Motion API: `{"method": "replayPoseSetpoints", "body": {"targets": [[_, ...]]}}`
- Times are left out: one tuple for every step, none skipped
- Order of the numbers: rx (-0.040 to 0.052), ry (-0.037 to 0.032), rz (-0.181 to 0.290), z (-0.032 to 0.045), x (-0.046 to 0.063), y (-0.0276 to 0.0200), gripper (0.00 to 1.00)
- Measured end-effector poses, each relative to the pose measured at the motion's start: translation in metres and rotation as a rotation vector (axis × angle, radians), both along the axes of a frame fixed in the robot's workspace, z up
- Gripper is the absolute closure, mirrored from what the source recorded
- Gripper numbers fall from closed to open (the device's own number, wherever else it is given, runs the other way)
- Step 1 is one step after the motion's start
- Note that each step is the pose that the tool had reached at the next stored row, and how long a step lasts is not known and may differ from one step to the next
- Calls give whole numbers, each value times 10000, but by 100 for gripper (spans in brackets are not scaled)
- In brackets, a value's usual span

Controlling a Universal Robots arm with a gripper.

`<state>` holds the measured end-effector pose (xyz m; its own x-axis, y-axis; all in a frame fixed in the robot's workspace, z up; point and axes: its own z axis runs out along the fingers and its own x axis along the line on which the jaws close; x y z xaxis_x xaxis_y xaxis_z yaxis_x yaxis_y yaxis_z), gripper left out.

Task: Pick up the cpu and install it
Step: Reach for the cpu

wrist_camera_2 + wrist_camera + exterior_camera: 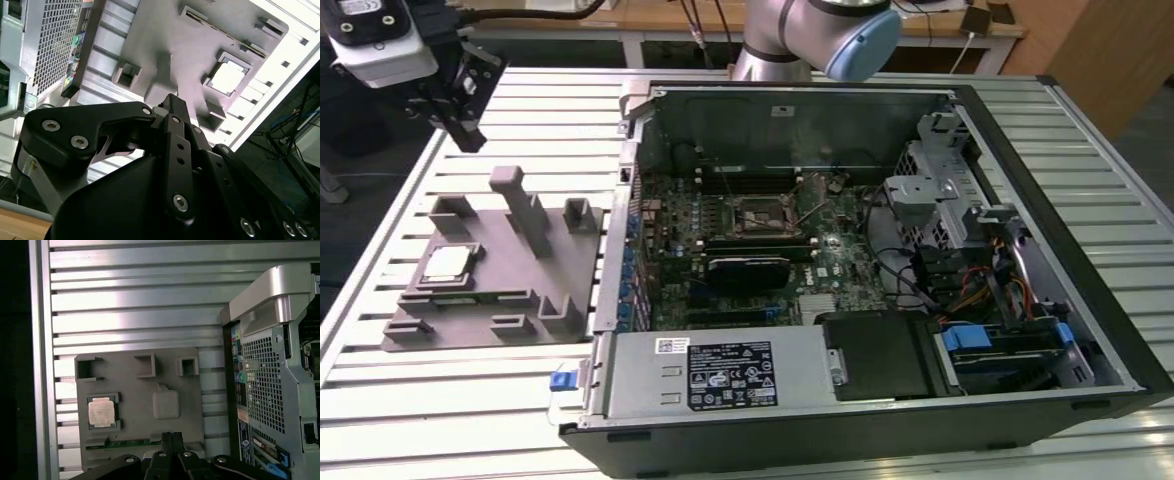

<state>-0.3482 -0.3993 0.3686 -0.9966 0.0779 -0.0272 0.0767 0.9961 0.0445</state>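
Jaws pressed together, empty, hanging over the bench (560,110) at the exterior view's left, well apart from the cpu (447,263) seated in its grey holder (507,290). Both wrist views look down on the chip; the exterior view adds the motherboard socket (761,215) inside the open case (787,120).

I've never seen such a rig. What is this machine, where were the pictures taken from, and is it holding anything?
It is one robot arm with a black two-fingered gripper. The exterior view watches the slatted table from off the arm; both wrist views come from cameras riding on the arm. On the table lie an open computer case and a grey holder. The cpu, a small silvery square, sits in a recess of that holder. The gripper hangs in the air, shut, holding nothing.
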Motion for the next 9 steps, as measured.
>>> {"method": "replayPoseSetpoints", "body": {"targets": [[1,-1,0,-12,-14,0,89],[1,0,0,-23,-27,0,89],[0,0,0,-35,-39,0,89],[0,0,0,-48,-52,-1,89],[0,1,0,-60,-64,-1,89],[0,1,0,-72,-75,-2,89],[0,0,0,-86,-88,-2,89],[0,1,1,-98,-100,-2,89],[0,0,1,-111,-113,-2,89]]}}
